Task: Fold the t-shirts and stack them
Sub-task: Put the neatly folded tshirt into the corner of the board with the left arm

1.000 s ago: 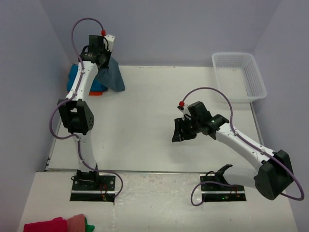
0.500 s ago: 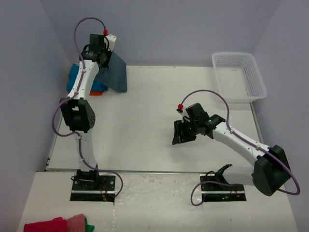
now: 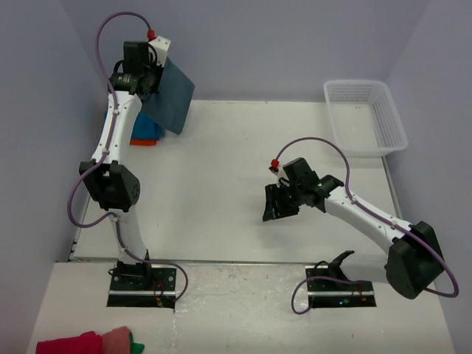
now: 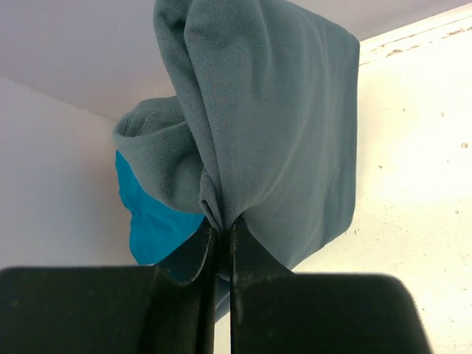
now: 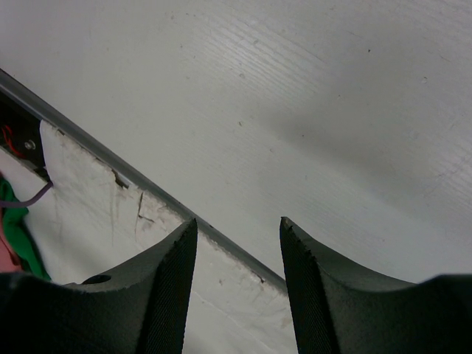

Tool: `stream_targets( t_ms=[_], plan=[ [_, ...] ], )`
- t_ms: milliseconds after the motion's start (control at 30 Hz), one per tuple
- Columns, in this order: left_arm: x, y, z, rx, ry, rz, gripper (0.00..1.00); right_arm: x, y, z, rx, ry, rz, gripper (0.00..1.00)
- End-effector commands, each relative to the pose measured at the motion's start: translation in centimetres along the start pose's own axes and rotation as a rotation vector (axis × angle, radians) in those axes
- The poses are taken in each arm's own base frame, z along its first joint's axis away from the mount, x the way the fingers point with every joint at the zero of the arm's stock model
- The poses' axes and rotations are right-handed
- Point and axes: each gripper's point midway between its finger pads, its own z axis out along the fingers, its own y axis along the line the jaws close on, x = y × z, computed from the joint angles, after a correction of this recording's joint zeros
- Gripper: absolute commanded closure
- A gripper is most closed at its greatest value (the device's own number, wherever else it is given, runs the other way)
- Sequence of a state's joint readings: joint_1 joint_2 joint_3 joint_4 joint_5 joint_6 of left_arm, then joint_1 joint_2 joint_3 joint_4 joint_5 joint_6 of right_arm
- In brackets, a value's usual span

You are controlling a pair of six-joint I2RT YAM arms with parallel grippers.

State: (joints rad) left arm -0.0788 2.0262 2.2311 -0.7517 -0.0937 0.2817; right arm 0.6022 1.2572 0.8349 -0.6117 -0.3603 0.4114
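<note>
Cloth hangs from our left gripper [image 4: 220, 230], whose jaws are pinched tight on a bunched fold of the slate-blue t-shirt [image 4: 273, 110]. From above, that gripper sits raised at the eleven o'clock corner of the table [image 3: 221, 184], and the shirt drapes from it toward five o'clock. Just at the shirt's seven o'clock side we see the turquoise t-shirt [image 3: 150, 127], with the orange t-shirt [image 3: 141, 140] peeking out at its six o'clock edge. Our right gripper [image 3: 279, 203] hovers near the table's middle, slightly toward four o'clock, jaws parted and holding nothing, its fingers [image 5: 166, 295] over bare tabletop. The white mesh basket [image 3: 366, 118] stands at two o'clock.
</note>
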Motion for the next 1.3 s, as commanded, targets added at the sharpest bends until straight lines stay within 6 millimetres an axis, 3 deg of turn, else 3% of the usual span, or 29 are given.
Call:
stream_targets(
  t_ms=[0,100,300,733,933,1133,1267],
  plan=[
    [-3.7,2.8,-3.3,-0.077,-0.112,0.016,1.00,0.0,0.3,0.2,-0.014,-0.003,0.001,0.50],
    [-3.7,2.9,-3.3,-0.081,-0.110,0.018,1.00,0.0,0.2,0.2,-0.011,-0.003,0.001,0.50],
    [-3.4,5.3,-3.8,-0.123,-0.109,-0.001,1.00,0.4,0.3,0.1,-0.013,0.003,0.002,0.50],
    [-2.4,6.5,-2.3,-0.137,-0.082,0.001,1.00,0.6,0.0,-0.1,0.011,0.012,0.007,0.50],
    [0.4,8.2,-0.6,-0.153,-0.019,-0.025,1.00,0.4,0.0,-0.6,0.021,0.002,0.004,0.50],
    [1.6,9.4,0.5,-0.174,-0.006,-0.048,1.00,0.3,0.3,-0.6,0.013,0.011,0.007,0.49],
    [3.1,9.9,2.6,-0.177,0.022,-0.052,1.00,0.3,0.6,-1.1,0.011,0.010,0.011,0.50]
  ],
)
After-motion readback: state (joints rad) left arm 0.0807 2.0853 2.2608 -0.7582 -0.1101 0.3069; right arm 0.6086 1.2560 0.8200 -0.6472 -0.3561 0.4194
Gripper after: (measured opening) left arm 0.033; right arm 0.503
